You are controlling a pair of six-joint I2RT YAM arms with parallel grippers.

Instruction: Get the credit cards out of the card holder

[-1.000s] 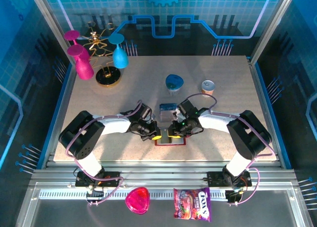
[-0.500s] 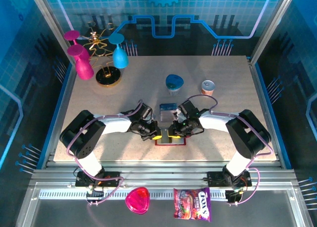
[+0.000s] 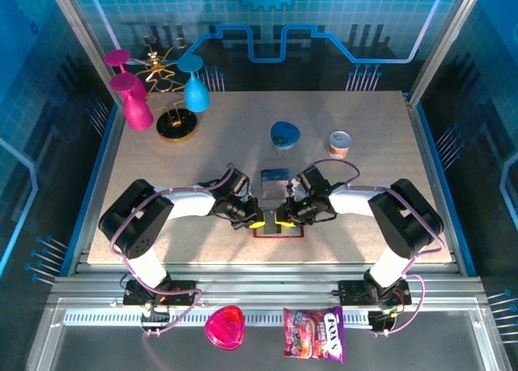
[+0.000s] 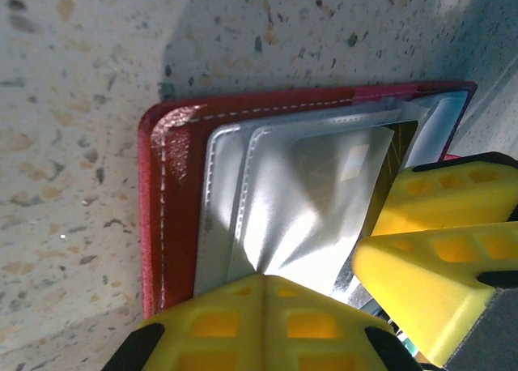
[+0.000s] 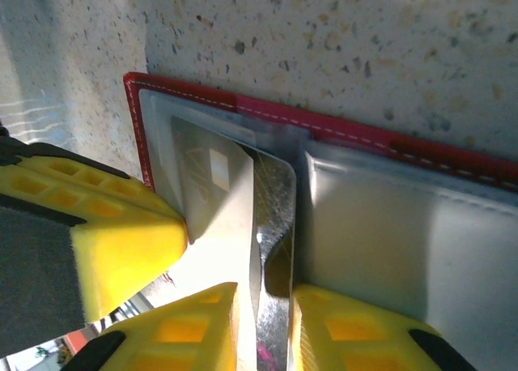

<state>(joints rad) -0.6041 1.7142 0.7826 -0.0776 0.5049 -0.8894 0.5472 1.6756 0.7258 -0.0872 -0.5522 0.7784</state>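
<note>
The dark red card holder lies open near the table's front edge, pale pockets up. In the left wrist view its red cover frames a pocket with a grey-silver credit card inside. My left gripper is shut, pinching the pocket sheet at its lower edge. My right gripper has its jaws close on either side of a glittery silver card that sticks out of the holder. A blue card lies on the table just beyond.
A blue heart-shaped dish and a small can stand farther back. A gold rack with pink and blue glasses is at the back left. A pink dish and a candy bag lie below the front rail.
The right gripper's jaws have narrowed slightly around the silver card, and its wrist has shifted a little. The left gripper has stayed shut in place.
</note>
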